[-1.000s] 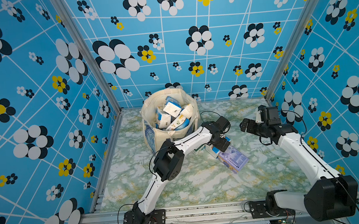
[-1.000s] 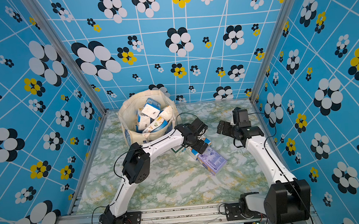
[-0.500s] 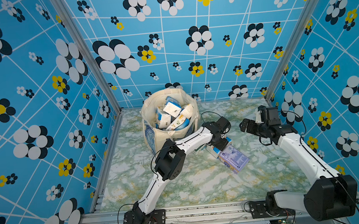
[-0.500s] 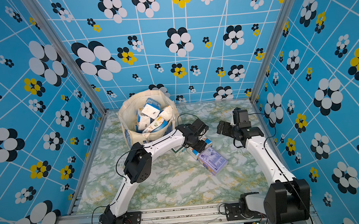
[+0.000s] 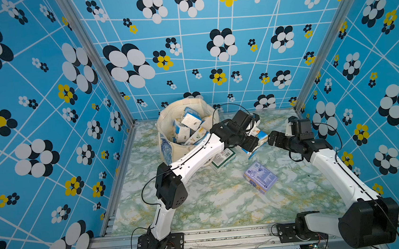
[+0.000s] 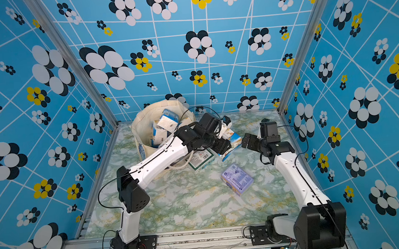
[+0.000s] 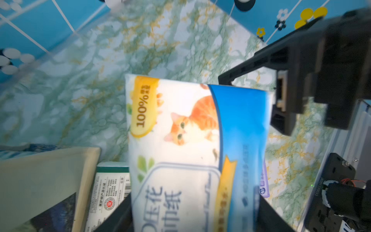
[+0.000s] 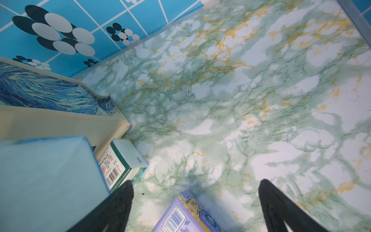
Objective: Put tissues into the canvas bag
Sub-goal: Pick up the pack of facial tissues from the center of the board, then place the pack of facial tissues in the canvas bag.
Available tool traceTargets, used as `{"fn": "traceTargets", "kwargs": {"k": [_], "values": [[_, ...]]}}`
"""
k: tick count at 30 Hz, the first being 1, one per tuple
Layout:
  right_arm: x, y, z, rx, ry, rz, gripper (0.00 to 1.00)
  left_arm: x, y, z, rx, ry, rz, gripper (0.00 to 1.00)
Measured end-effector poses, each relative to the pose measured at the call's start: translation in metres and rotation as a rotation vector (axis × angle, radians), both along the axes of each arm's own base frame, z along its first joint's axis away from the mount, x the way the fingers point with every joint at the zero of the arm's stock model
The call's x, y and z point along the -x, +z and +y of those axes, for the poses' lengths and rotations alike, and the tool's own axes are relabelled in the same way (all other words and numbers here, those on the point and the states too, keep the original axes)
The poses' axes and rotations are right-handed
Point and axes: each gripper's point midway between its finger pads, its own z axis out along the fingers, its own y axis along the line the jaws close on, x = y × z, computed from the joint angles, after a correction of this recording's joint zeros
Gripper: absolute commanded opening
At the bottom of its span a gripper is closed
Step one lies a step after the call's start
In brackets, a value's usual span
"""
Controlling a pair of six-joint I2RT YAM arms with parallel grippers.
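Left gripper (image 7: 194, 213) first: its fingers (image 7: 120, 217) have pulled in from wide open and are now clamped on either side of a blue-and-white pack (image 7: 190, 130) with an orange cat on it. A second ago that pack lay on the marble table (image 5: 212, 202), touching the lavender pack (image 5: 260, 177). Now, in both top views, it's up off the surface beside the canvas bag (image 5: 169, 152), not over the mouth yet. We'd call the pick done, with the carry and drop still to go.

The right gripper (image 8: 195, 182) hasn't budged. Its fingers are spread wide with nothing between them, hanging above the lavender pack.

On views: the left wrist camera shows us the grip itself, and the top views also show those fingers with the pack between them. Only the top views show the pile of packs (image 5: 189, 128) already in the bag. The right wrist camera shows the green-and-white pack (image 8: 124, 160) tucked against the bag's bottom corner, where from above the left arm half covers it.
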Motion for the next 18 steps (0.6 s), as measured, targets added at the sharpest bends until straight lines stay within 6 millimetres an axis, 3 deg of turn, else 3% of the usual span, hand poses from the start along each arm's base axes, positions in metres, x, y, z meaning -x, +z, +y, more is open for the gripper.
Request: {"fn": "traceTargets", "kwargs": {"k": [3, 7, 9, 13, 18], "values": [[0.0, 0.004, 0.001, -0.003, 0.002, -0.013, 0.99, -0.01, 0.062, 0.028, 0.089, 0.05, -0.088, 0.68], [-0.001, 0.005, 0.005, -0.023, 0.022, -0.016, 0.99, -0.035, 0.133, 0.103, 0.141, 0.229, -0.24, 0.68], [-0.002, 0.009, 0.008, -0.033, 0.031, -0.023, 0.99, -0.045, 0.156, 0.146, 0.125, 0.345, -0.31, 0.67], [-0.005, 0.019, 0.011, -0.05, 0.045, -0.047, 0.99, -0.052, 0.17, 0.21, 0.041, 0.538, -0.37, 0.67], [-0.005, 0.019, 0.016, -0.073, 0.055, -0.046, 0.99, -0.071, 0.144, 0.273, -0.094, 0.726, -0.363, 0.67]]}}
